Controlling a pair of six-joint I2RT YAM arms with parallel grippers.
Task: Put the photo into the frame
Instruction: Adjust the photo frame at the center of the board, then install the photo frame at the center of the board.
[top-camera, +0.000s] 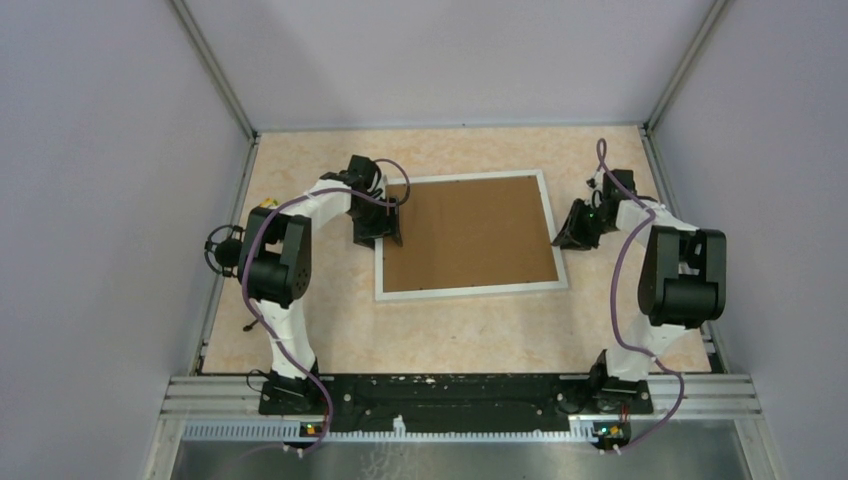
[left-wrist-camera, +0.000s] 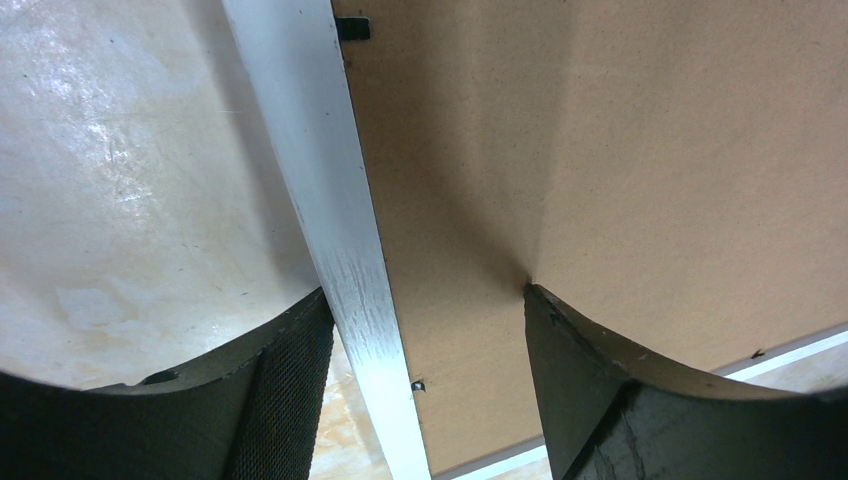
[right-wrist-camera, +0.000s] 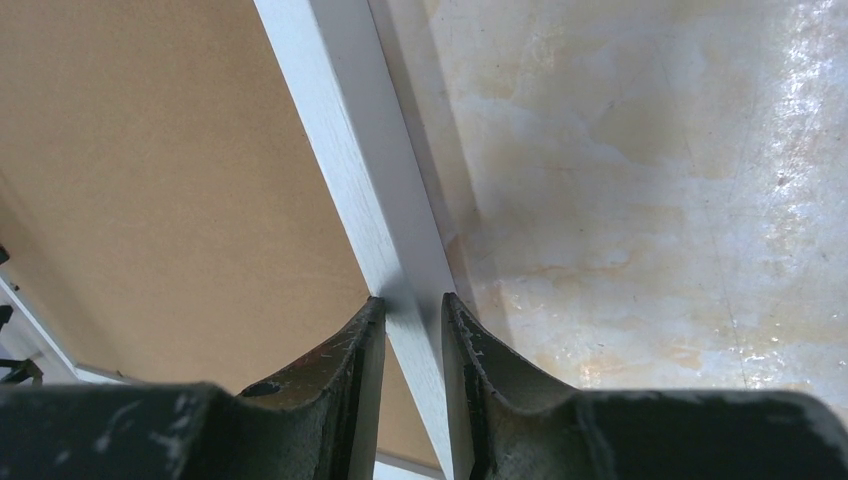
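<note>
1. Nearest me, the table (top-camera: 450, 340) is showing a glossy, marbled beige surface. The frame (top-camera: 470, 289) is lying flat on it, back upward, in the middle of the work area. Its thin bars are white with a brushed grain.
2. A brown board (top-camera: 468, 232) is filling the frame. It is matte, fibrous and rectangular. I am not seeing the photo in any view, and I cannot tell whether it is lying under that board. I am judging that we are at the closing-up stage, with the backing being seated.
3. At the right bar, the right gripper (right-wrist-camera: 412, 300) is pinching the white moulding. Its curved, scuffed black fingers are standing narrow on either side of the bar.
4. At the left bar, the left gripper (left-wrist-camera: 428, 295) is standing wide open and holding nothing. It is straddling the bar, with one mesh-textured finger over the table side and the other tip resting on the board.
5. A small black tab (left-wrist-camera: 352, 28) is sitting at the board's edge beside that bar.
6. I am expecting the next move to call for gentle downward pressure on the board. The right grip would be steadying the frame so nothing slides.
</note>
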